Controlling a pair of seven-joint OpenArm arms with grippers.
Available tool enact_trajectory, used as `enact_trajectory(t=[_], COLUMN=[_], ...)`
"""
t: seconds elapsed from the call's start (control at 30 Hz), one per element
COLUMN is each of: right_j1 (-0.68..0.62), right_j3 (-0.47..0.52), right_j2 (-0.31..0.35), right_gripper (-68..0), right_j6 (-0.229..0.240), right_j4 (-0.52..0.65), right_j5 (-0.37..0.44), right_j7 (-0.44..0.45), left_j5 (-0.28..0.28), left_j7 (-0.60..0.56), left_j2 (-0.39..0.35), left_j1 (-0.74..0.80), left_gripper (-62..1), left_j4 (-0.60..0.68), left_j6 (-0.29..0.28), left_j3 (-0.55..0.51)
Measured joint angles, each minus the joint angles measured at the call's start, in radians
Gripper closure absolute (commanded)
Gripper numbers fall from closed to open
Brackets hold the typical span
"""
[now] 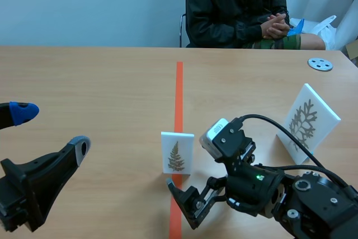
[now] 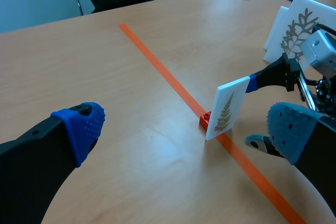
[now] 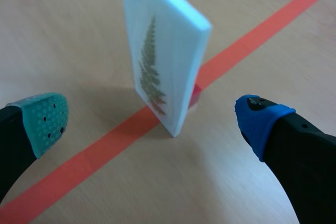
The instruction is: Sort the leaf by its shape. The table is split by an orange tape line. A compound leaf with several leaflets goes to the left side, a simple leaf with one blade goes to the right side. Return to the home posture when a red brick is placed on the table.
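Note:
A white card with a fern-like compound leaf [image 1: 177, 153] stands upright on the orange tape line [image 1: 179, 88]. A small red block [image 2: 205, 120] sits at its foot on the far side, also seen as the red block [image 3: 195, 96] behind the card [image 3: 160, 56]. My right gripper [image 1: 190, 165] is open just right of the card, with one finger on each side of it and no contact visible; in the right wrist view the gripper [image 3: 152, 121] faces the card's printed side. My left gripper [image 1: 51, 130] hangs open over the table's left side, well clear of the card [image 2: 229, 107].
A second white card with a lobed leaf [image 1: 306, 122] leans at the right, behind my right arm. A grey disc [image 1: 320, 64] lies at the far right. A person [image 1: 235, 9] sits across the table with hands folded.

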Motion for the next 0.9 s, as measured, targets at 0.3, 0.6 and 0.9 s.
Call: enact_trajectory(t=[0.3,0.6,0.9], right_j1=[0.047,0.06,0.06], right_j3=[-0.026,-0.037,-0.037], right_j2=[-0.036,-0.049,-0.049], right_gripper=[-65.0,-42.1,-25.6], right_j6=[-0.029,-0.037,-0.039], right_j4=[-0.044,-0.046,-0.046], right_j5=[-0.07,-0.082,-0.082], right_j7=[0.048,0.05,0.038], left_j5=[0.0,0.0,0.0], left_j7=[0.0,0.0,0.0], left_j2=[0.0,0.0,0.0], left_j1=[0.0,0.0,0.0], left_gripper=[-62.3,-62.3,-62.3], left_j4=[0.0,0.0,0.0], left_j6=[0.0,0.0,0.0], left_j3=[0.0,0.0,0.0])
